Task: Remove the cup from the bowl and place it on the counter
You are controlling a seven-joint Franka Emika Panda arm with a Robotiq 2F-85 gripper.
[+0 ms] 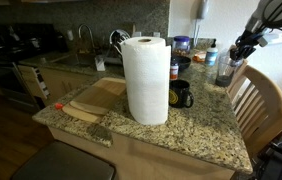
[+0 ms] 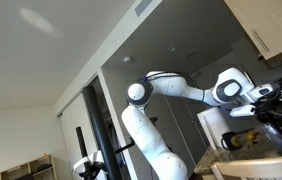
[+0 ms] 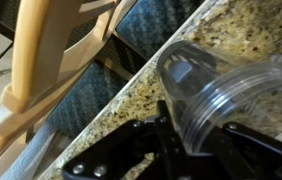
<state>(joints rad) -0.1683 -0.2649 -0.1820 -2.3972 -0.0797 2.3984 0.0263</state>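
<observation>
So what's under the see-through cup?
The speckled counter, near its edge, shows under and through the cup. The claw hides part of the cup, so I can't tell if it touches.

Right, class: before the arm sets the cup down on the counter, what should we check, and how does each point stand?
1. Hold of the gripper on the cup: ok, shut on it in the wrist view.
2. Bare counter under the cup: ok, only granite shows there.
3. Cup well away from the counter's edge: not ok, the edge and the wooden chair are close.
4. Cup upright: cannot tell.
5. Cup's base touching the counter: cannot tell.
</observation>
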